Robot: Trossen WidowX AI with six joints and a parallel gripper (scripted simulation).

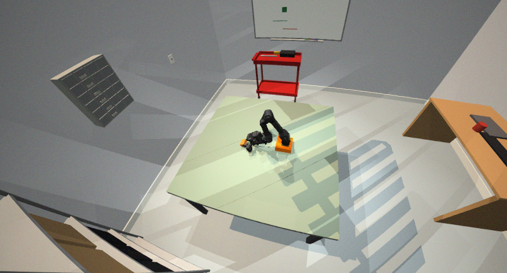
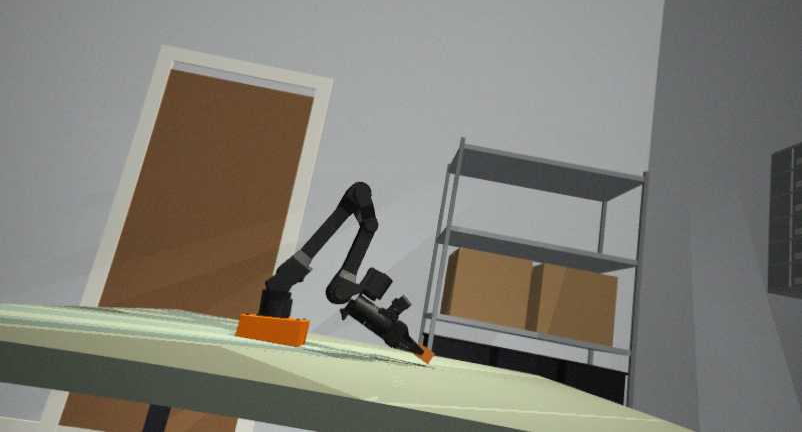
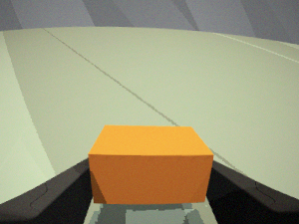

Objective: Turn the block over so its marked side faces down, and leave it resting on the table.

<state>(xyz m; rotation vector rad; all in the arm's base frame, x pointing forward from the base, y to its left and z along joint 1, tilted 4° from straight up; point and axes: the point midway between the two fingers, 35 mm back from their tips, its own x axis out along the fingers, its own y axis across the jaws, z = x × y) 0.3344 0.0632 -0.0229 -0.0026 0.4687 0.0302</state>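
The orange block (image 1: 243,142) (image 2: 427,354) (image 3: 150,179) is held between the fingers of my gripper, low over the pale green table (image 1: 227,189) (image 2: 477,387) (image 3: 65,89). My gripper (image 2: 424,351) is shut on it, with one dark finger on each side in the wrist view. The gripper points obliquely down and outward, and the block is tilted with it in the exterior view. Its lowest edge is at or just above the table top; I cannot tell whether it touches. Two plain orange faces show in the wrist view. No marked side can be made out.
The arm's orange base (image 1: 284,145) (image 2: 271,329) stands on the table behind the gripper. Off the table are a red cart (image 1: 277,88), a wooden desk (image 1: 461,136) and a shelf rack (image 2: 539,252) with cardboard boxes.
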